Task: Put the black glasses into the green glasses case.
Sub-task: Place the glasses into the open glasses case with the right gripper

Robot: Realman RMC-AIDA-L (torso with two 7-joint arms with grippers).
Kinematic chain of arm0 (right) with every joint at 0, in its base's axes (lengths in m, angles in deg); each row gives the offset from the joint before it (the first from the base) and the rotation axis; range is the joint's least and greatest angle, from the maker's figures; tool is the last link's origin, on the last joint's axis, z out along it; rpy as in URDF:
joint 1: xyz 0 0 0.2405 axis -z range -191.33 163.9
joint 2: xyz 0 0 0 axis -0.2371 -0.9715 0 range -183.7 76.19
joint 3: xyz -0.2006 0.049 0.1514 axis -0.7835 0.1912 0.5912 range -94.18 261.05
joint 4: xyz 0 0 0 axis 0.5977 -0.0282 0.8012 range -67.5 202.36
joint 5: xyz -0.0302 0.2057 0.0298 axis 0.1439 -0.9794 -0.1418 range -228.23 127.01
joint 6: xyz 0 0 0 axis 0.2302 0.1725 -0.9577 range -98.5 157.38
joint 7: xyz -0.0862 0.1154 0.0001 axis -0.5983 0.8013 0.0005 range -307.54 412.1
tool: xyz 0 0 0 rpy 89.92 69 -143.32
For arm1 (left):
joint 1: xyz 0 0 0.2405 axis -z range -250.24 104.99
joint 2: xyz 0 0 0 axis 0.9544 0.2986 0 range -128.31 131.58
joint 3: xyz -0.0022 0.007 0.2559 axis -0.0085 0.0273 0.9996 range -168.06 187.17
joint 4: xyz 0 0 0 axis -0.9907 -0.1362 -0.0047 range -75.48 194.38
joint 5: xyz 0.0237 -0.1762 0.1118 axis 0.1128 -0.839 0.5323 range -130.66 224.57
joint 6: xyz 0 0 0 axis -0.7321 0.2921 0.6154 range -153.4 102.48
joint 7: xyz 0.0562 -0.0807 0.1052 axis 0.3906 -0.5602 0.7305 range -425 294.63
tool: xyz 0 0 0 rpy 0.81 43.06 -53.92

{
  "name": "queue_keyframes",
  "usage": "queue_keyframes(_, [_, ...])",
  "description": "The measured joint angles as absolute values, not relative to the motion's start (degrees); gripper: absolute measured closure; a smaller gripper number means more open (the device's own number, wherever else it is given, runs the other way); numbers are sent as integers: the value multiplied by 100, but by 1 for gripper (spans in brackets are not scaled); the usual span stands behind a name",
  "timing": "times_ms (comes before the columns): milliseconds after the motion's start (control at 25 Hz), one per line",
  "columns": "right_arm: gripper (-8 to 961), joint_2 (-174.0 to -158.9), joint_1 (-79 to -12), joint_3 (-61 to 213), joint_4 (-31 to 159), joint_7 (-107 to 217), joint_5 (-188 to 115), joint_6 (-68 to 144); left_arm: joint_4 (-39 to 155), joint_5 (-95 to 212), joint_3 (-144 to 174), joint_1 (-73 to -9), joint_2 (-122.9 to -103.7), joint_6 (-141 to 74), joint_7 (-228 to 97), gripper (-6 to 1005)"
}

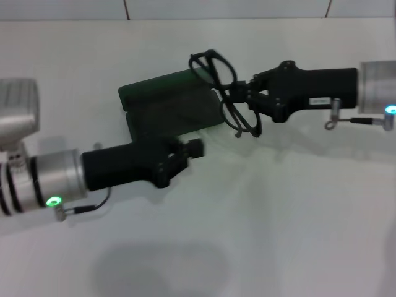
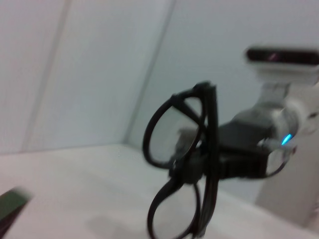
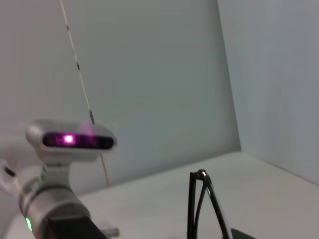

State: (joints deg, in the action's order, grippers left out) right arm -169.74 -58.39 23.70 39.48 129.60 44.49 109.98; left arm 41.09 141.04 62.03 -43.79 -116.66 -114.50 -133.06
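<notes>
The green glasses case [image 1: 166, 93] lies on the white table at centre back, apparently open, with a lighter far half and a darker near half. My right gripper [image 1: 240, 99] is shut on the black glasses [image 1: 216, 65] and holds them folded, in the air at the case's right end. The left wrist view shows the glasses [image 2: 158, 132] upright in the right gripper [image 2: 192, 163], and a corner of the case [image 2: 9, 205]. My left gripper [image 1: 185, 153] sits at the case's near edge. The right wrist view shows the glasses [image 3: 193, 209] edge-on.
The white table [image 1: 278, 223] spreads all around, with a wall line at the back. The left arm [image 1: 55, 179] reaches in from the left and the right arm [image 1: 371, 86] from the right. The left arm's wrist also shows in the right wrist view [image 3: 60, 209].
</notes>
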Motion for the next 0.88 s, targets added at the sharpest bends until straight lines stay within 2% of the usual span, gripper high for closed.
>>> queue_keyframes(560, [875, -16985, -6187, -941, 2590, 12418, 4670, 8000, 3978, 14162, 6170, -5006, -11592, -10599, -12765, 969])
queue_keyframes(880, [869, -16998, -6517, -2009, 2499, 12400, 4865, 7004, 3957, 14161, 6167, -5053, -11589, -10596, -12766, 968])
